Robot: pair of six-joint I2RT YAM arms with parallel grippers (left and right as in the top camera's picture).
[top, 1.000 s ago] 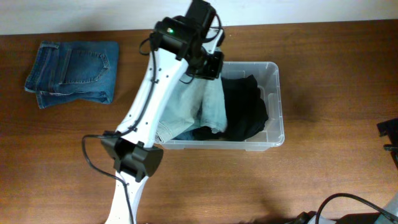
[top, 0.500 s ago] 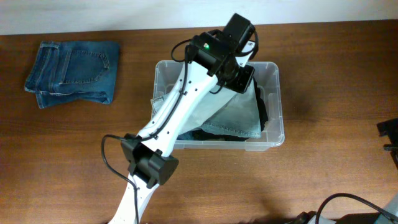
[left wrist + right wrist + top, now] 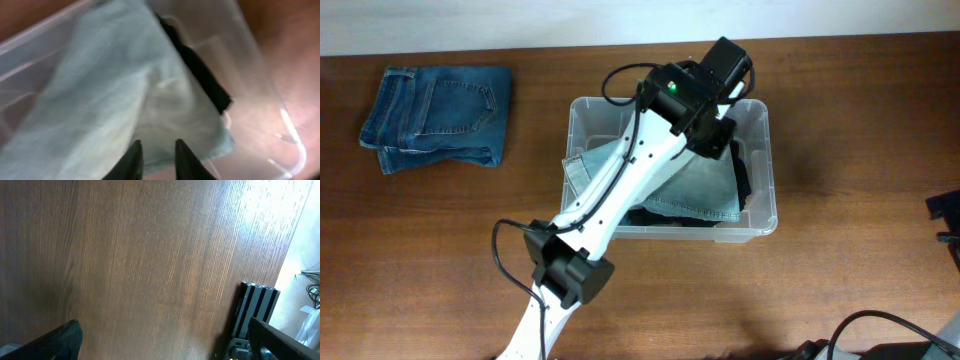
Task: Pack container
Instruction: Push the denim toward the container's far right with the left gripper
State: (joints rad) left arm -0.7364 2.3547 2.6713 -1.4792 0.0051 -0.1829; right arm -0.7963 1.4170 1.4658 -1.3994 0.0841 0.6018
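Observation:
The clear plastic container (image 3: 772,170) stands mid-table. A pale blue denim garment (image 3: 695,190) lies spread in it over a black garment (image 3: 741,168). My left gripper (image 3: 716,136) reaches into the container's far right part. In the left wrist view the pale denim (image 3: 115,85) fills the frame, with the black garment (image 3: 200,75) along the container wall (image 3: 260,75). The left gripper (image 3: 156,150) has its jaws nearly together, with nothing pinched between them. My right gripper (image 3: 165,340) stands wide open over bare wood, holding nothing.
A folded pair of dark blue jeans (image 3: 438,115) lies on the table at the far left. A black frame part (image 3: 255,310) stands by the right gripper near the table's right edge. Cables (image 3: 880,335) run along the front right.
The left arm swung right and carried the pale denim from the container's left side across the black garment. The denim now lies spread flat. The right gripper has not moved.

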